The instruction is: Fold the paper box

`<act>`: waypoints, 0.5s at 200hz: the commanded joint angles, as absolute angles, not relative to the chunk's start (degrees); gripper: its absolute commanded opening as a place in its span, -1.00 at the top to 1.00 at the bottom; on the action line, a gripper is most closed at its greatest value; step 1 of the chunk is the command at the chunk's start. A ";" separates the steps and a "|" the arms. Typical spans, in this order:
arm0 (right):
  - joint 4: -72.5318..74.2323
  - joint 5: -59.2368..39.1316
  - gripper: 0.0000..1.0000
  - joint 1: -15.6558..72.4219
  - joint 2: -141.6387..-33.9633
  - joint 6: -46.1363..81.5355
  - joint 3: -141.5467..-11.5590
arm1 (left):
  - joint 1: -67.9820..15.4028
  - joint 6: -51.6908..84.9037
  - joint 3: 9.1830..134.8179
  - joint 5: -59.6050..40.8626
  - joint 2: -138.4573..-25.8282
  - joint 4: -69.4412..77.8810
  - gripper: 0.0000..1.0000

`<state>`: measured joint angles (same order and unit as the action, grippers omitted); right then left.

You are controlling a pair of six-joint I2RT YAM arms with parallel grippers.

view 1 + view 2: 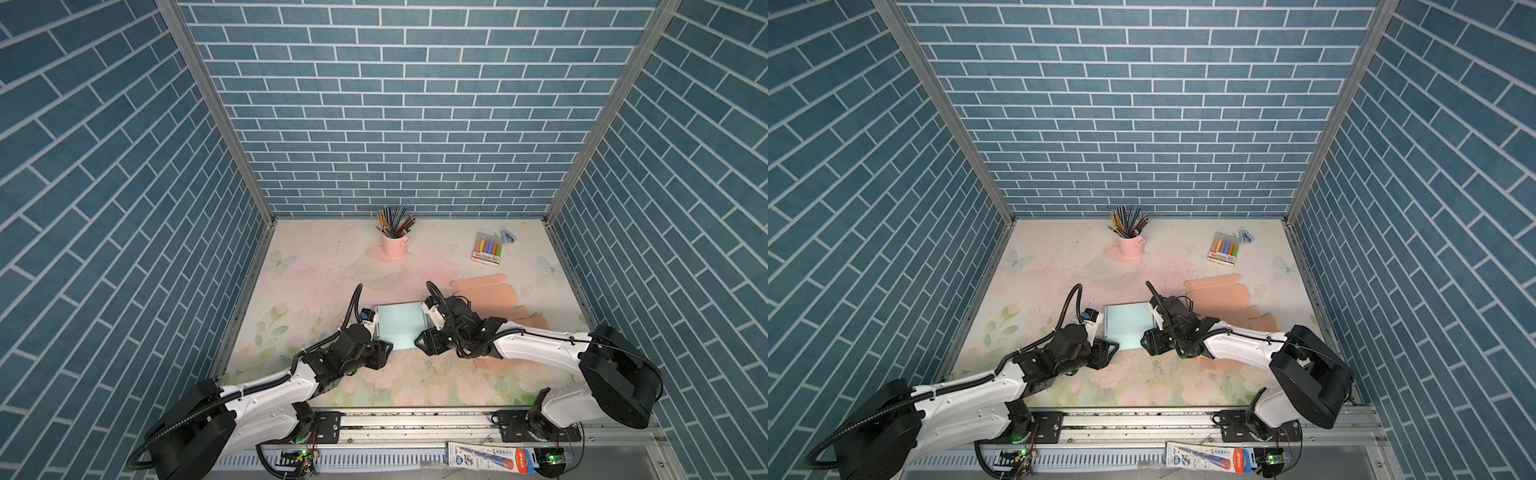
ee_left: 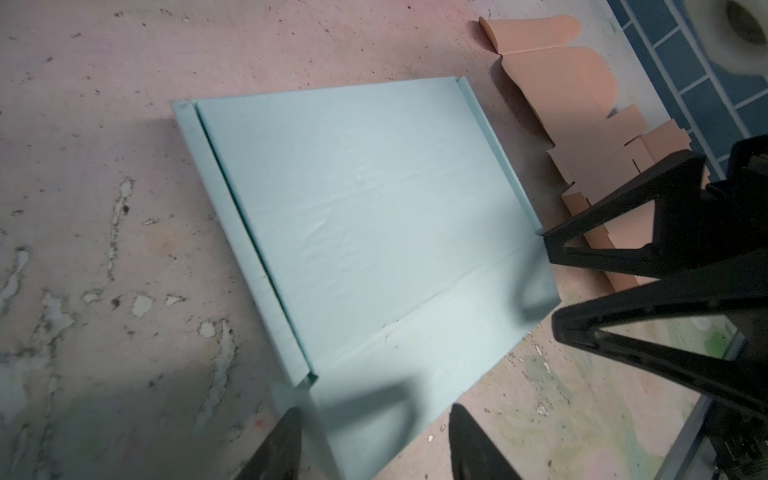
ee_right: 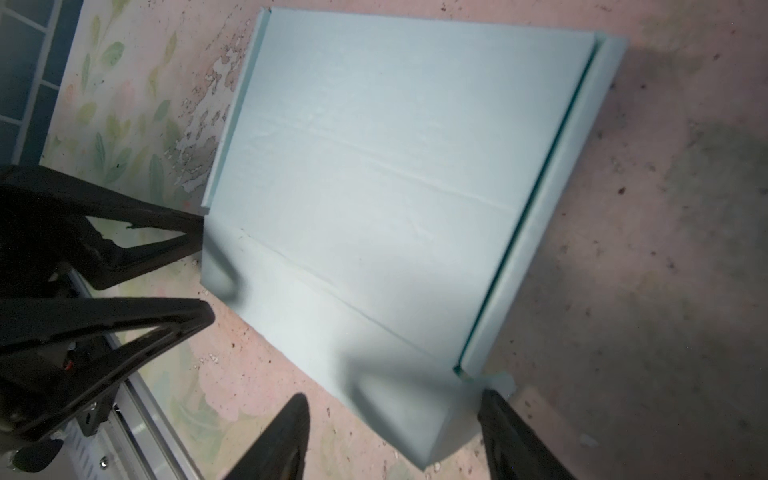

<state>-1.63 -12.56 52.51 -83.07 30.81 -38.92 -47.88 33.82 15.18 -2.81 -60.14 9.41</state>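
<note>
I'm down low at the near edge of the box point(image 1: 399, 326) with both arms. It lies on the table point(image 1: 311, 270) about mid-way across, square to me and pale blue, seen in both top views point(image 1: 1128, 326).

Left gripper point(image 1: 384, 349) is at the near left corner and right gripper point(image 1: 419, 343) at the near right corner, the two pointing in at each other across the near flap.

From my left wrist, the left gripper point(image 2: 374, 440) has its jaws well apart, nothing clamped, and the box point(image 2: 374, 216) corner sits between the fingers point(image 2: 473, 444). A small tab stands up just beside one finger; I cannot tell whether it touches.

Right wrist, same story: the right gripper point(image 3: 395, 440) is spread wide over its corner of the box point(image 3: 395, 166), gripping nothing.

Each wrist also catches the other hand — the right gripper point(image 2: 550, 282) has its tips at the box edge, and so does the left gripper point(image 3: 205, 268).

A narrow strip is folded along the left side and another along the right. A crease runs across the near part, and the flap past it lies flat towards me.

Beyond my right arm a peach sheet point(image 1: 490, 291) lies flat, just right of the box. At the far wall there's a pink cup point(image 1: 395, 245) of pencils — and markers point(image 1: 488, 249) far right, well apart from the work.
</note>
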 commanded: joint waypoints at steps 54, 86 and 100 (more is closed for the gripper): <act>-0.45 -13.76 -0.32 53.85 -83.58 33.51 -38.94 | -50.10 35.42 15.30 -2.20 -60.24 11.51 -0.10; -1.37 -11.96 -0.31 53.81 -84.02 33.05 -38.99 | -50.09 35.68 14.81 -1.68 -60.12 11.37 -0.07; -1.60 -11.15 -0.30 53.86 -84.19 32.88 -38.85 | -50.04 35.64 14.83 -1.62 -60.28 11.36 -0.05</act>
